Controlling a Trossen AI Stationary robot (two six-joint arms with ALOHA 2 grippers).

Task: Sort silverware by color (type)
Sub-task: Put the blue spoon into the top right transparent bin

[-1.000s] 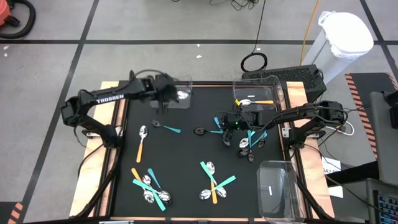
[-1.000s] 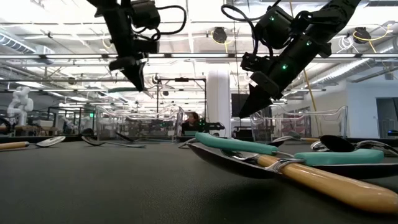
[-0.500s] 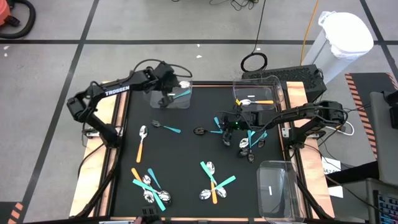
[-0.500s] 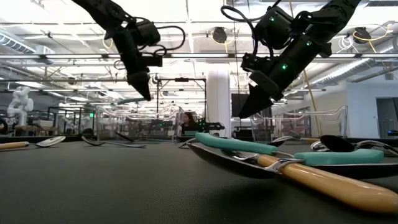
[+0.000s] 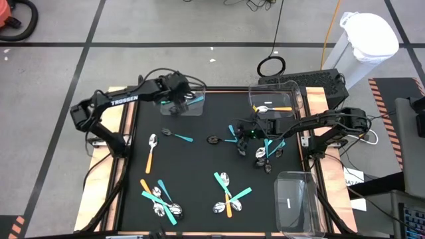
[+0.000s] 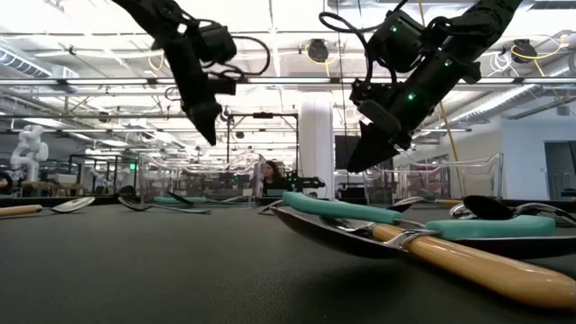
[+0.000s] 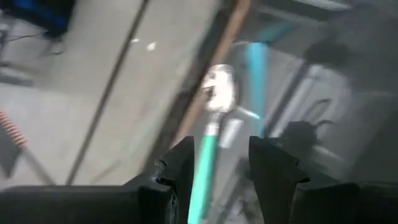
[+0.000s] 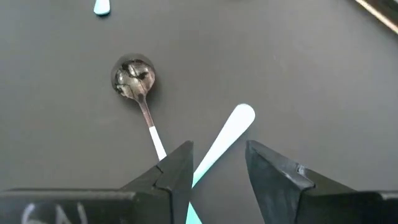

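Observation:
My left gripper (image 5: 178,103) hangs open over the clear far-left bin (image 5: 198,110). Below its fingers (image 7: 219,162) a teal-handled spoon (image 7: 214,106) shows in the bin, beside another teal handle (image 7: 255,59). My right gripper (image 5: 240,141) hovers open well above the mat (image 6: 353,164). A teal handle's end (image 8: 227,134) shows between its fingers and a round-headed spoon (image 8: 132,76) lies beside them. More silverware lies on the black mat: an orange spoon (image 5: 151,149), a teal spoon (image 5: 176,136) and mixed heaps (image 5: 159,199) (image 5: 229,196) (image 5: 269,149).
A second clear bin (image 5: 275,99) at the far right holds an orange-handled spoon (image 5: 273,108). A third clear bin (image 5: 295,206) stands at the near right corner. A dark spoon (image 5: 212,139) lies mid-mat. Wooden strips edge the mat on both sides.
My left gripper has gone a little toward the far-left bin and down, rolling its wrist. It has let go of the teal spoon, which has fallen from under its fingers into the bin. My right gripper has kept its place.

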